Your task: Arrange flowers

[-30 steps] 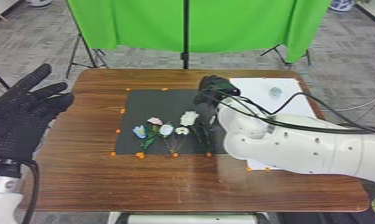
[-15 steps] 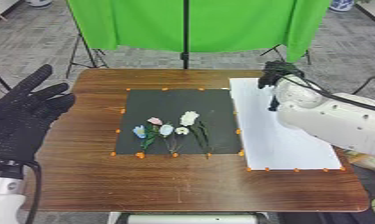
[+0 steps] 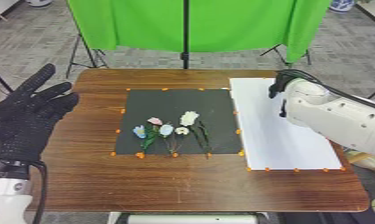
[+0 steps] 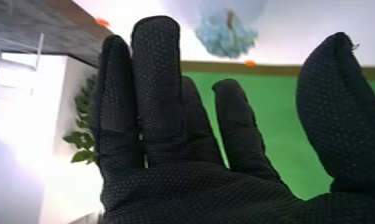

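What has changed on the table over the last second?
The right hand moved rightward from the far right part of the black mat to over the white sheet. It holds nothing, and I see nothing taken hold of or let go. The left hand shifted only slightly, to the right. The flowers on the mat stayed as they were.

Legible markings: 0. No text, label, brand, number or sign can be read in either of the 2 views.
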You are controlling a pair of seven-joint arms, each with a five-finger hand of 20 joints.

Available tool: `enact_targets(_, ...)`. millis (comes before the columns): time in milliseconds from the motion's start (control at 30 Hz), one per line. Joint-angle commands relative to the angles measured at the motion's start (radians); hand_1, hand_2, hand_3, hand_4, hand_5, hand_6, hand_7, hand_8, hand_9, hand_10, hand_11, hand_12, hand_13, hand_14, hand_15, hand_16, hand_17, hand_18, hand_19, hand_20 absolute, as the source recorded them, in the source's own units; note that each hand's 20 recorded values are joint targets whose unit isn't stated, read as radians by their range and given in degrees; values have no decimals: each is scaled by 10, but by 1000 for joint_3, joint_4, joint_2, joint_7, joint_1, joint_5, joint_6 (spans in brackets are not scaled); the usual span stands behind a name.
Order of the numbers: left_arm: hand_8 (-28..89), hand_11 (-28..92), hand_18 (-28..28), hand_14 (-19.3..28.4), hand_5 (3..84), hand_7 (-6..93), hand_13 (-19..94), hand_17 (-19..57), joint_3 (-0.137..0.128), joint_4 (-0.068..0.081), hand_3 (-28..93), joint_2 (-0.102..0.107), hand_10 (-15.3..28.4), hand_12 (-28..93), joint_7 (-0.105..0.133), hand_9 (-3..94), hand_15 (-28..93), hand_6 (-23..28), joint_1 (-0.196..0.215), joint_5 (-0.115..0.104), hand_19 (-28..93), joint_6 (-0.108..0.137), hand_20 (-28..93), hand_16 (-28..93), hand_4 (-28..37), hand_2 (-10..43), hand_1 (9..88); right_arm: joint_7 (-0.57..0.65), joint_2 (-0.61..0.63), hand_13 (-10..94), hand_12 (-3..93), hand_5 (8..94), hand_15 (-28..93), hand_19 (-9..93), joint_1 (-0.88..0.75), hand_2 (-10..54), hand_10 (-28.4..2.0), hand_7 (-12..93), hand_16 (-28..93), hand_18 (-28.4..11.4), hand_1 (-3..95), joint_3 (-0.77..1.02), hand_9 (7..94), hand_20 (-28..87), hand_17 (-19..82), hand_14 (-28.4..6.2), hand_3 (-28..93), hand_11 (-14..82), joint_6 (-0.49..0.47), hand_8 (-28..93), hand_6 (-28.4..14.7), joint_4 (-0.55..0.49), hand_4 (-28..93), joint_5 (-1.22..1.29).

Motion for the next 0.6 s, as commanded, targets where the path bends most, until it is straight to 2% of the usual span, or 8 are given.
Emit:
enact_targets(33,-102,318,263,284,334,166,269,-52,-3,1,786,-12,214,127,6,343,622,82,21,0,618,-3,271,-116,-220,64,235,24,32,573,138,344,625,885,-28,-60,-137,123,95,-196,278,15,373,-39,337,-120,833,62,-50,-115,-7,13,-275,7)
enact_targets(167,-102,318,264,284,333,166,269,-52,-6,0,785,-16,215,127,5,343,622,82,25,0,618,-2,271,-116,-219,65,236,22,36,574,138,351,624,884,-49,-60,-120,130,93,-196,280,40,381,-41,334,-120,832,68,-89,-118,-2,16,-275,7)
enact_targets(200,-102,318,263,284,333,165,270,-52,-6,2,784,-18,215,127,-2,343,622,83,20,2,618,-6,271,-116,-219,64,237,20,39,574,138,353,623,884,-47,-60,-119,130,93,-197,281,32,384,-42,333,-119,833,69,-87,-119,-1,14,-276,7)
enact_targets(333,-102,317,263,284,334,165,270,-52,3,6,784,-15,215,127,-7,343,622,83,6,3,618,-9,271,-116,-219,65,237,17,42,578,135,369,619,883,-64,-58,-111,134,91,-198,286,36,401,-41,330,-117,833,71,-76,-121,2,10,-277,-2)
enact_targets(467,-102,317,264,284,334,165,270,-52,9,10,784,-13,214,127,-19,343,622,83,-11,4,618,-12,271,-116,-219,65,237,18,46,611,131,431,595,876,-67,-65,-112,151,96,-195,303,20,472,-38,330,-109,832,90,-72,-131,11,-7,-278,-33)
enact_targets(533,-101,317,263,284,334,166,269,-52,12,12,784,-13,214,127,-28,343,622,82,-19,6,617,-18,271,-116,-219,65,237,58,41,620,130,439,587,874,-47,-83,-110,153,102,-193,316,-26,486,-36,335,-104,828,91,-8,-132,15,-12,-281,-52)
enact_targets(600,-102,317,263,284,333,166,268,-52,12,15,784,-13,215,127,-37,343,621,82,-25,7,617,-23,271,-116,-219,65,236,93,35,623,132,425,585,872,-44,-92,-113,145,107,-193,314,-27,484,-35,342,-103,825,94,18,-130,-1,-16,-282,-41)
